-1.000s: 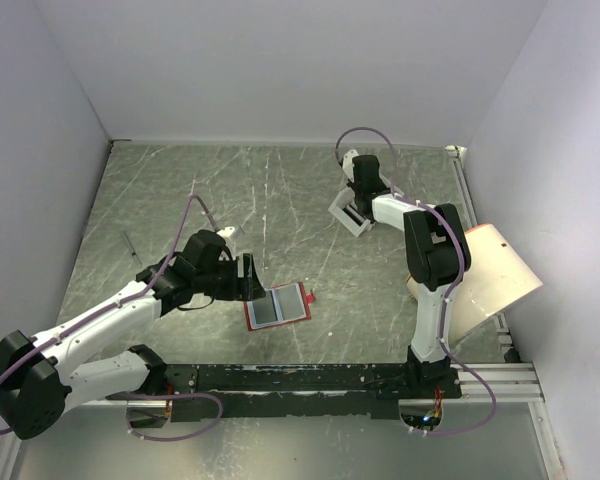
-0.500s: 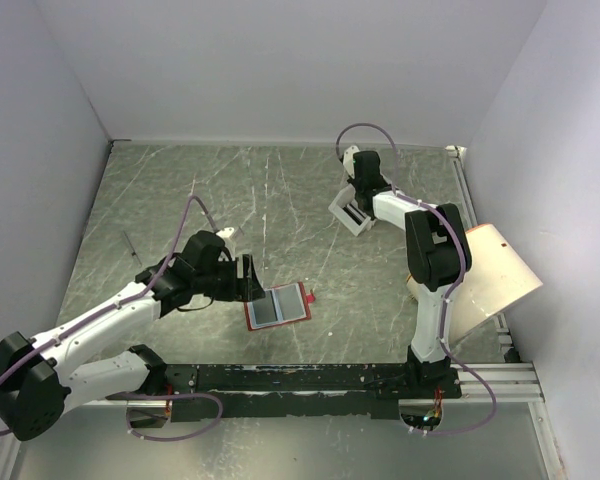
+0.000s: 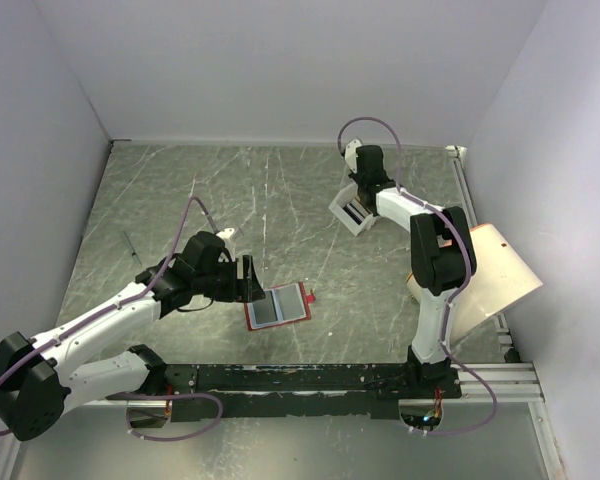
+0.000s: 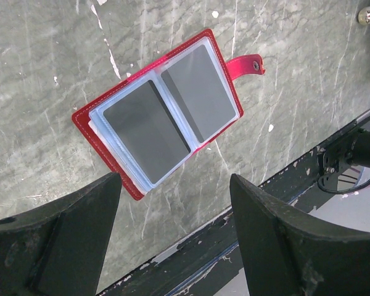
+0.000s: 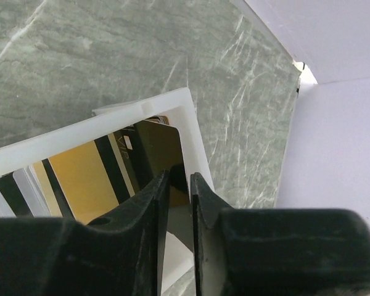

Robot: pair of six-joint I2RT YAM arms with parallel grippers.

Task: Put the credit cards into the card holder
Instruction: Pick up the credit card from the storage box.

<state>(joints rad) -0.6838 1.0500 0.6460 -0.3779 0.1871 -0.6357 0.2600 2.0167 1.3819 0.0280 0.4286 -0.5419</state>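
The card holder (image 3: 278,306) lies open on the table, red with pale blue-grey pockets, and shows in the left wrist view (image 4: 157,117) with its snap tab (image 4: 246,65). My left gripper (image 3: 252,278) is open and empty, just left of the card holder's edge (image 4: 174,179). The credit cards stand in a white open-topped box (image 3: 346,214). My right gripper (image 3: 359,203) reaches into that box (image 5: 111,126). Its jaws (image 5: 177,179) are closing on a dark credit card (image 5: 160,145). A yellow card (image 5: 80,176) and several others stand beside it.
A pale curved sheet-like object (image 3: 495,270) sits at the table's right edge beside the right arm. A black rail (image 3: 320,378) runs along the near edge. Walls close the table at the back and on both sides.
My right arm has risen slightly over the white box, its gripper staying in the box. The left arm and the card holder have not moved.
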